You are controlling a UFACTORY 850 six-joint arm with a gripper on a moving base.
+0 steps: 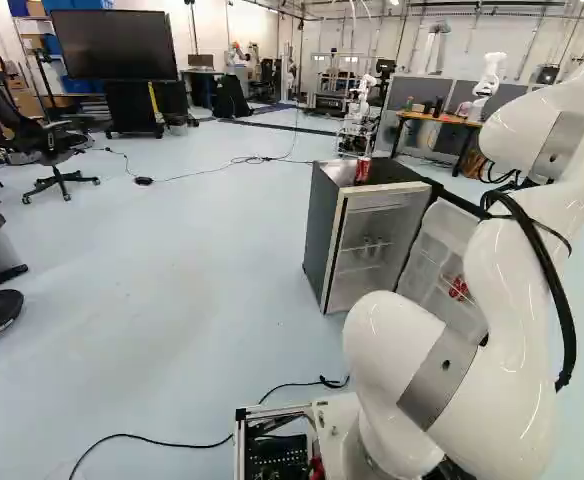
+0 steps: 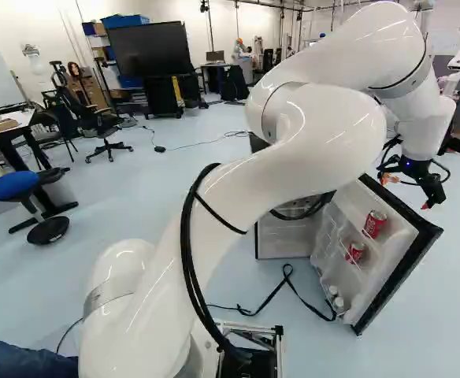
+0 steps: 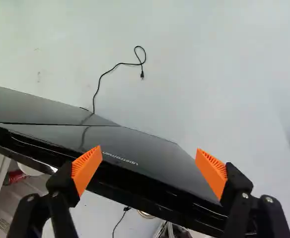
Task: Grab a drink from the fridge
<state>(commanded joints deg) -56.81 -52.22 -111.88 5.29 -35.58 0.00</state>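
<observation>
The pale blue floor point(image 1: 172, 300) is reaching toward a white wall point(image 2: 17, 27). Before this wall a large dark screen point(image 1: 112, 45) is standing, and a black office chair point(image 1: 56, 145) is standing nearer, on the floor.

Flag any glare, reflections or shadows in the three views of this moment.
Left base view: small glints on the arm. Right base view: long streaks of glare along it. Wrist view: the glossy fridge door mirrors the cable, and soft shadow dims part of the floor.

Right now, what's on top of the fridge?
A red can, seen in the left base view. Anything behind it is hidden, and the arm mostly blocks the right base view.
</observation>
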